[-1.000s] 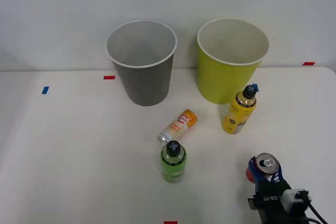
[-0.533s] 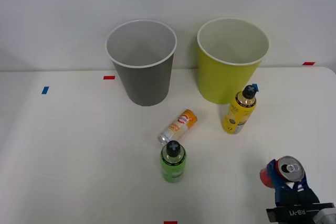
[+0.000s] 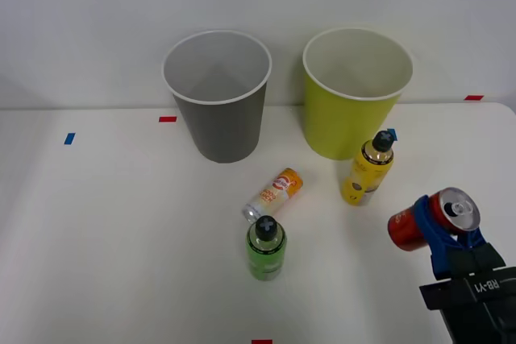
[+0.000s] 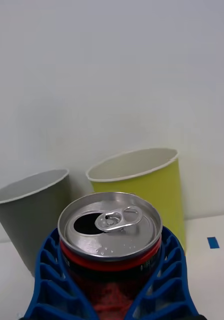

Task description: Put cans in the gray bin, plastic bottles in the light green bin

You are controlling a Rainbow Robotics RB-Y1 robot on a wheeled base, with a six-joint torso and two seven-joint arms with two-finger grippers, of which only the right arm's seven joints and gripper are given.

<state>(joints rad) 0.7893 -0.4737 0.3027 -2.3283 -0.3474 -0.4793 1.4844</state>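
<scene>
A: Where is the red can [image 3: 413, 225]?

B: Clamped between the right gripper [image 3: 439, 231] fingers, lifted and tilted.

A: And the gray bin [image 3: 219, 118]?

B: Far to its left, beyond the light green bin [image 3: 351, 114].

White table [image 3: 121, 239] is carrying red tape marks [image 3: 168, 119] and blue tape marks [image 3: 69, 138]; a pale wall [image 3: 97, 6] is standing behind.

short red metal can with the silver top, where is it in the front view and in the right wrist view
Front view: the short red can sits low at the right edge, tilted, held in the blue right gripper.
Right wrist view: it stands between the blue fingers.
Shared landmark: the lime-green bin.
</scene>
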